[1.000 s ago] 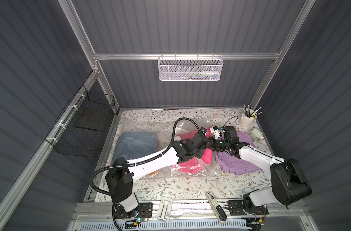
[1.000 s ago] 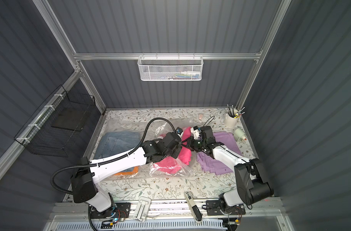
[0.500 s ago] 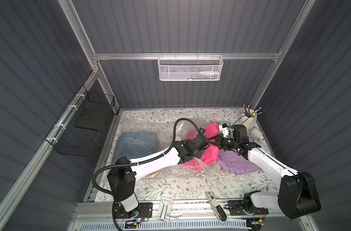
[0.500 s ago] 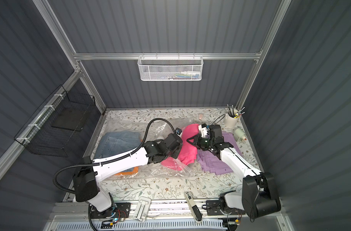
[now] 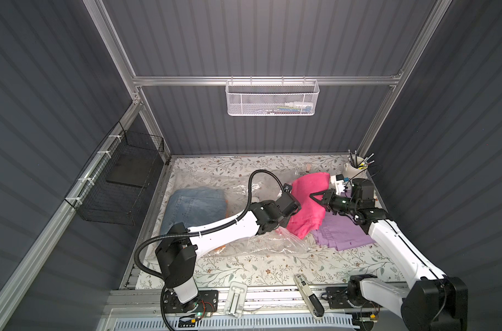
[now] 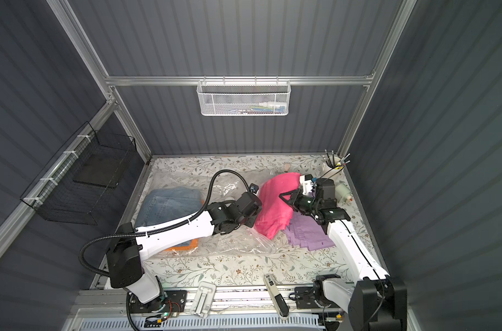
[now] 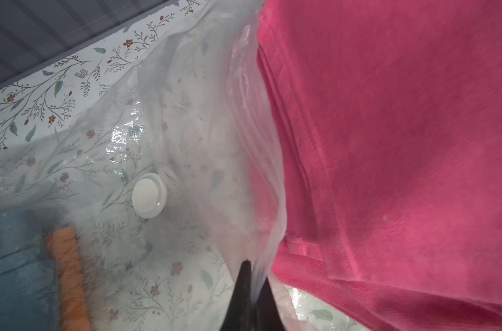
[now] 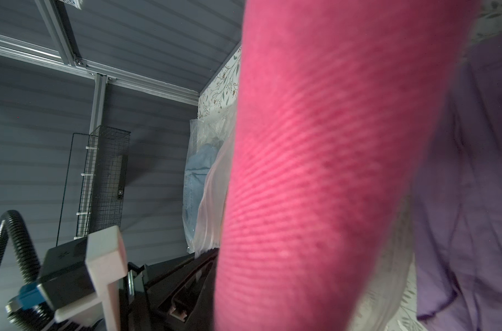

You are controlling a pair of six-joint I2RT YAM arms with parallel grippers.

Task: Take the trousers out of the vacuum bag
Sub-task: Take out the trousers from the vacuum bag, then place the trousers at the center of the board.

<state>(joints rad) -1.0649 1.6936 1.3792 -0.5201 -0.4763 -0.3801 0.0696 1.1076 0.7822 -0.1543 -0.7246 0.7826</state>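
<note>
Pink trousers (image 5: 307, 200), raised and draping between the two arms at the right of the worktop (image 5: 244, 266), are hanging from the right hand (image 5: 315, 197), which is pinching their upper fold with its fingers pressed together on the cloth. Their lower end is resting at the mouth of the bag (image 5: 275, 246) and overlapping the lilac trousers (image 5: 341, 232), which are lying outside the bag. The left hand (image 7: 254, 289) is pinching a raised edge of the bag's plastic just beside the pink cloth. Denim trousers (image 5: 195, 206) and orange trousers (image 6: 183, 245) are lying inside the bag, near its white valve (image 7: 149, 196).
</note>
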